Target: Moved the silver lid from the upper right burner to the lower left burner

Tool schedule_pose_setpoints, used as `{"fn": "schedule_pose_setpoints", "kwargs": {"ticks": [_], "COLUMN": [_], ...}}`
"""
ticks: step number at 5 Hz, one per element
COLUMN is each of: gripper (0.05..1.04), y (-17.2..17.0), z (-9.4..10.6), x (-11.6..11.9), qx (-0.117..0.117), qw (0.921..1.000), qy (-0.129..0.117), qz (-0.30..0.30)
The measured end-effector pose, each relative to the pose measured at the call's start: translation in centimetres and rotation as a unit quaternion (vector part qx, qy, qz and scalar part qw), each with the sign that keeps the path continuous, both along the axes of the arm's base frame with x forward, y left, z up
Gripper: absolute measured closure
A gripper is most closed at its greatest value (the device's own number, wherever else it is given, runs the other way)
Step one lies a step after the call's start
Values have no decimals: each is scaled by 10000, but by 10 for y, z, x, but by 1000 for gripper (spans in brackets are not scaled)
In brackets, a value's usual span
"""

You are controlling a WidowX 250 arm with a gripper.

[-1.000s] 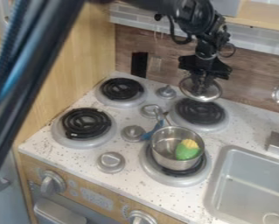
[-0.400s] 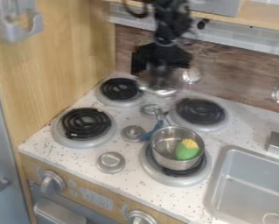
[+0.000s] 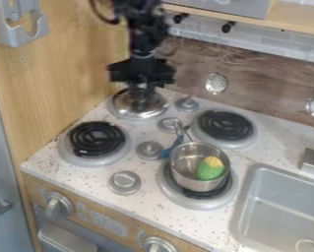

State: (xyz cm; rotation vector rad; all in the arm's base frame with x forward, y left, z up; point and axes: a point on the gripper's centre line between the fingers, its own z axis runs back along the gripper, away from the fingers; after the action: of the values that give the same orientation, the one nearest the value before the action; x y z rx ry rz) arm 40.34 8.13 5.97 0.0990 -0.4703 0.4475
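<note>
Clamping one silver lid (image 3: 124, 105), the end effector (image 3: 142, 94) hangs over the upper left of four burners (image 3: 117, 115); four knobs (image 3: 125, 181) stand on the surface (image 3: 80, 184), and one pot (image 3: 185, 178) holds one green-and-yellow toy (image 3: 210, 170).

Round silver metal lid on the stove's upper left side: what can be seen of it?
The round, shiny silver metal lid is shallowly domed, its surface bright with reflections. It lies about level over the upper left burner with its pale grey ring, covering most of it. The black two-finger robot hand comes down onto its middle, hiding any knob there. Whether the rim rests on the burner or hangs just above it, I cannot tell.
</note>
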Motion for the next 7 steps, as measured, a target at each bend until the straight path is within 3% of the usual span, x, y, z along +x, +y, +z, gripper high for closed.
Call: {"fn": "schedule_pose_setpoints", "kwargs": {"ticks": [1, 2, 3, 4, 5, 6, 7], "gripper": [874, 874, 874, 874, 874, 874, 874], "y": [17, 33, 39, 52, 67, 70, 77], "z": [-18, -27, -26, -34, -47, -59, -58], "x": [-22, -32, -32, -26, -21, -17, -16], "qx": [-119, 8, 134, 76, -102, -292, -284], "qw": [9995, 9994, 9992, 9987, 9972, 9965, 9970], "qy": [288, 298, 280, 396, 622, 690, 574], "qz": [69, 159, 239, 324, 408, 364, 424]}}
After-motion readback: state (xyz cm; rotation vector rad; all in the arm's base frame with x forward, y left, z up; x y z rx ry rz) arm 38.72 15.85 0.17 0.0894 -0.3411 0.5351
